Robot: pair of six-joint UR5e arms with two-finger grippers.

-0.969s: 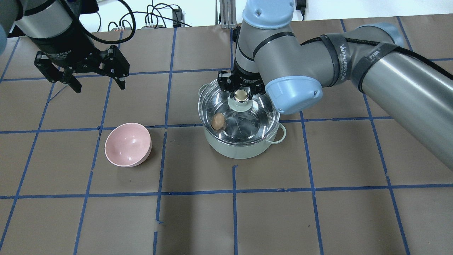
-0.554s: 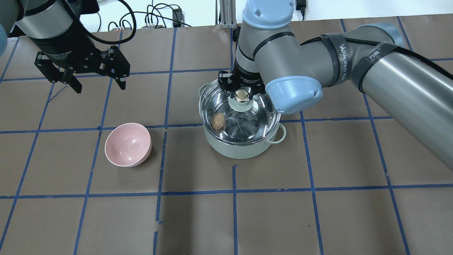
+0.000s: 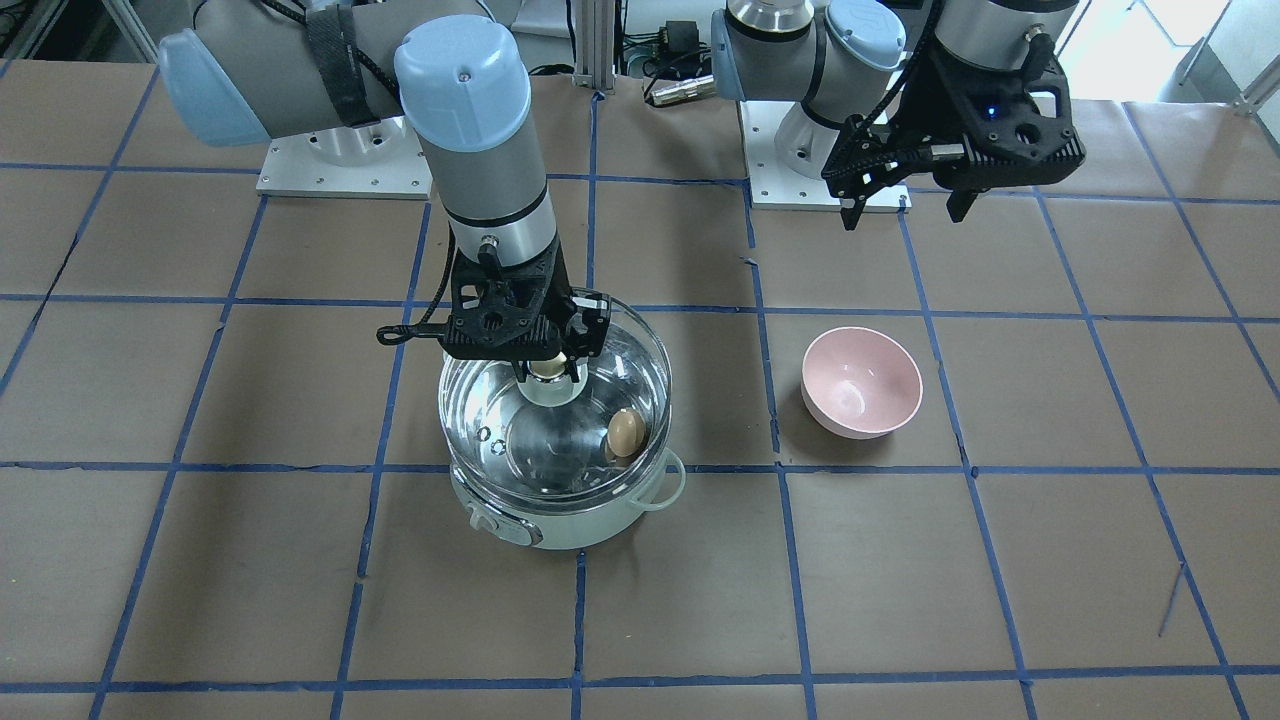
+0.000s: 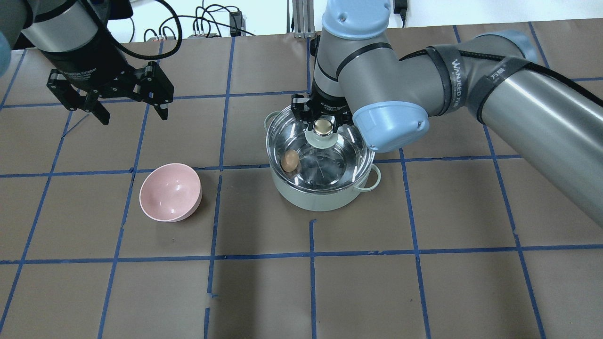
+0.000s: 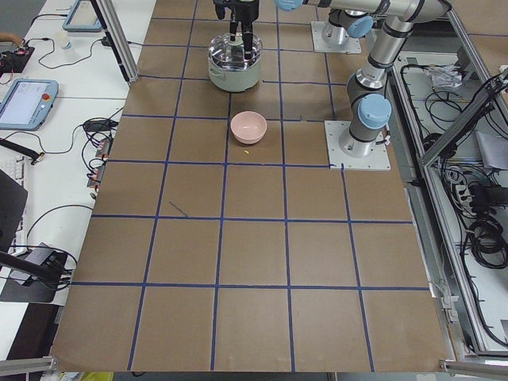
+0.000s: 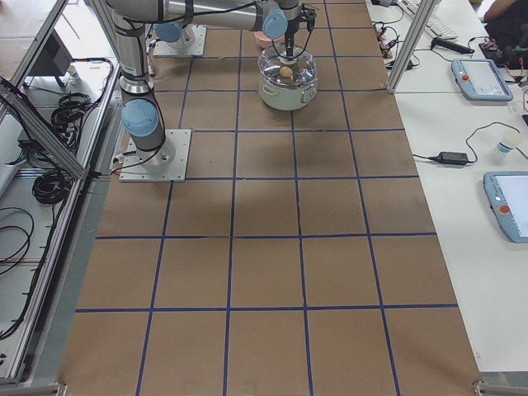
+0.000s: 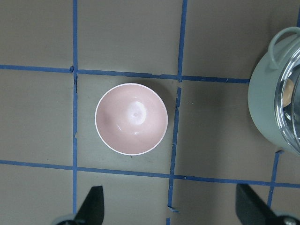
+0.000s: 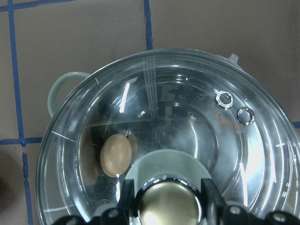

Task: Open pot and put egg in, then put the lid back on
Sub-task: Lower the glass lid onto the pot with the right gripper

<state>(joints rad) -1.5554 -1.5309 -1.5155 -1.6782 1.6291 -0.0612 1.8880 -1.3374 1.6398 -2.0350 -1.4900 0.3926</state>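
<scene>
The pale mint pot [image 4: 320, 197] stands mid-table with the tan egg [image 4: 289, 160] inside, at its left side; the egg shows through the glass in the front view [image 3: 626, 433] and the right wrist view [image 8: 116, 155]. The clear glass lid [image 4: 341, 160] covers the pot's opening; I cannot tell whether it rests on the rim. My right gripper [image 4: 322, 123] is shut on the lid's cream-gold knob [image 8: 167, 206], a finger on each side. My left gripper [image 4: 133, 115] is open and empty, raised above the table far to the left.
An empty pink bowl [image 4: 170, 191] sits on the table left of the pot, below the left gripper in the left wrist view [image 7: 131, 119]. The right arm's elbow [image 4: 391, 127] hangs over the pot's right rear. Brown table with a blue tape grid.
The lid and my right gripper have barely moved over the pot. The left arm has barely moved.
</scene>
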